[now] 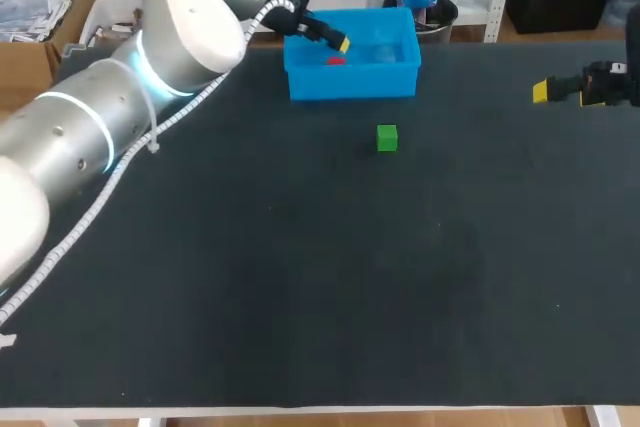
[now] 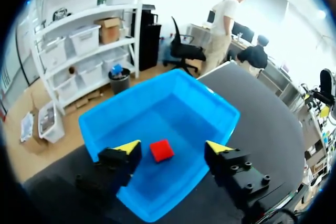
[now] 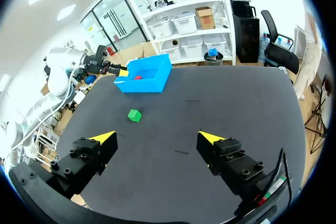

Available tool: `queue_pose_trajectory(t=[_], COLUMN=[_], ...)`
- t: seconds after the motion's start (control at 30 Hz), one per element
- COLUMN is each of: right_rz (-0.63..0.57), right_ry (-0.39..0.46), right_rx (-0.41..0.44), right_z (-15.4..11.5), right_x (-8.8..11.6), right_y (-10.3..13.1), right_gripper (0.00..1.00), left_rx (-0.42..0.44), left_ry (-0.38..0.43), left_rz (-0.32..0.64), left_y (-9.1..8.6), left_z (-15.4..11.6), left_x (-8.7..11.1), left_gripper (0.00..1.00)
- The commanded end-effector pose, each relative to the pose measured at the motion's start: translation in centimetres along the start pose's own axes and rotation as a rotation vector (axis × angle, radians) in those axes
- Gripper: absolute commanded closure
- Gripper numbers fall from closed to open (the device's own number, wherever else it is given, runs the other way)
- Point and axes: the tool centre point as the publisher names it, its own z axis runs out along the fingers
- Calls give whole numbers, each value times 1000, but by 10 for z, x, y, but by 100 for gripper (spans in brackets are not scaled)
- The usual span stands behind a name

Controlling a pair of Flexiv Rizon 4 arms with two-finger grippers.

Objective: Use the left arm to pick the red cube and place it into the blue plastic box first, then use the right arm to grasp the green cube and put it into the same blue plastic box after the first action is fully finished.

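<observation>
The dark table (image 1: 300, 297) is carrying everything. The left gripper (image 2: 173, 146) is hovering over the box (image 1: 350, 82), fingers spread apart, with the red cube (image 2: 161, 150) lying free on the box floor below. The green cube (image 1: 387, 137) is sitting on the table near the box's front. The right gripper (image 3: 157, 139) is hanging well apart, fingers spread too.
</observation>
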Motion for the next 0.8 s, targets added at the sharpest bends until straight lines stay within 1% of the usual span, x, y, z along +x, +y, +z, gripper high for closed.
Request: queue_pose_trajectory(t=[0.03,0.27,0.4,0.5,0.53,0.6,0.63,0.7,0.73,0.8], right_rz=[-1,-1,-1,-1,-1,-1,-1,-1,-1,-1], right_ry=[0,0,0,0,0,0,0,0,0,0], right_rx=[-1,-1,-1,-1,-1,-1,-1,-1,-1,-1], right_z=[0,0,0,0,0,0,0,0,0,0], right_x=[0,0,0,0,0,0,0,0,0,0], right_y=[0,0,0,0,0,0,0,0,0,0], right_gripper=[0,0,0,0,0,0,0,0,0,0], left_rx=[5,-17,-37,-55,-61,-76,-87,-100,-104,-109], left_ry=[80,47,21,3,-8,-18,-25,-33,-41,-52], left_rz=[5,39,57,74,76,79,81,81,76,71], left_y=[6,3,-1,-6,-9,-12,-15,-19,-23,-27], left_z=[5,-17,-38,-59,-70,-83,-93,-106,-115,-126], left_x=[-16,-34,-41,-42,-40,-36,-31,-23,-15,-5], left_gripper=[0,0,0,0,0,0,0,0,0,0])
